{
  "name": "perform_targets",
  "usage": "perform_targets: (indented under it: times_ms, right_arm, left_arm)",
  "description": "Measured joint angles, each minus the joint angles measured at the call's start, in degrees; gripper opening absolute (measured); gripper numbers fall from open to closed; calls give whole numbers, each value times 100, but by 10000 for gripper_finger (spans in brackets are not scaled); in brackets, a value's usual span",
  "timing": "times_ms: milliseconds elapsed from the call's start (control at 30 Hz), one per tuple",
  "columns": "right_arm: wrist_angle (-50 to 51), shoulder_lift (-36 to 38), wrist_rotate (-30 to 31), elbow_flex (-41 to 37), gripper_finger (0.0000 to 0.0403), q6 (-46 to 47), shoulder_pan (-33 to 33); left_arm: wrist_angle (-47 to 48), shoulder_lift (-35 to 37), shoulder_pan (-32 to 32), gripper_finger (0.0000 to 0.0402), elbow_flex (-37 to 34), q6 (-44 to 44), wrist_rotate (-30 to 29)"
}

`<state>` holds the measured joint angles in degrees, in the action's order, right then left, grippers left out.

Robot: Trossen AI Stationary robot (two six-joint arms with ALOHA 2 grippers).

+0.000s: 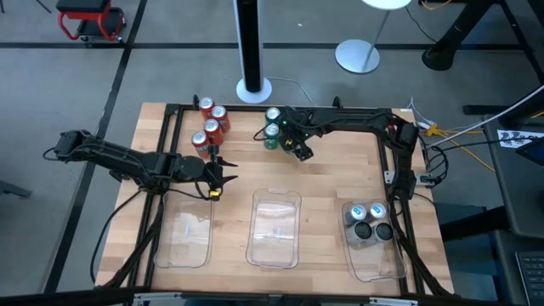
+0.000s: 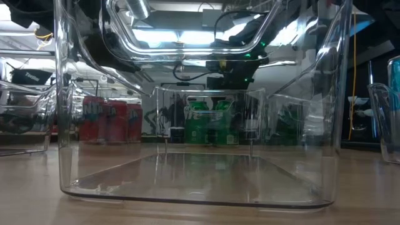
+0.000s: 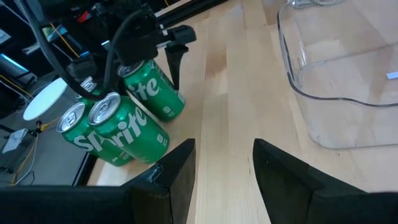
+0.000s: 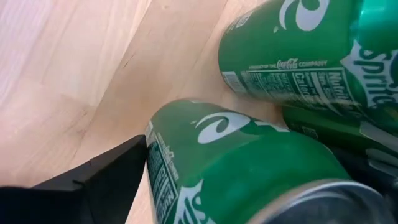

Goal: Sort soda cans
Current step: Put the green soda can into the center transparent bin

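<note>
green cans at the bench's far edge come next: right hand open beside one, nothing held, must close, while left hand waits open, empty.

From above, we found bare wood open across the middle of the table, between the cans at twelve o'clock and the three clear trays at six. The red cans blocked the eleven o'clock corner, the green cans crowded just past twelve. The left gripper, fingers parted, stood at nine o'clock just below the red cans. The right gripper pressed against the green cans. The right tray already held four cans; the middle tray and left tray lay free.
</note>
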<state>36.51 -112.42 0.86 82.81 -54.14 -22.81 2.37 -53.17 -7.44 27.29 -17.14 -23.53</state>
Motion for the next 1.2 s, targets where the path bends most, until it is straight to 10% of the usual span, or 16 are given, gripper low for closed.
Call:
perform_targets:
  times_ms: [367, 1200]
  right_arm:
    - [92, -46, -48, 17, 318, 47, 2]
    - [2408, -88, 153, 2085, 309, 144, 1087]
  left_arm:
    - [9, -2, 0, 153, 0, -16, 0]
    - [50, 0, -1, 153, 0, -19, 0]
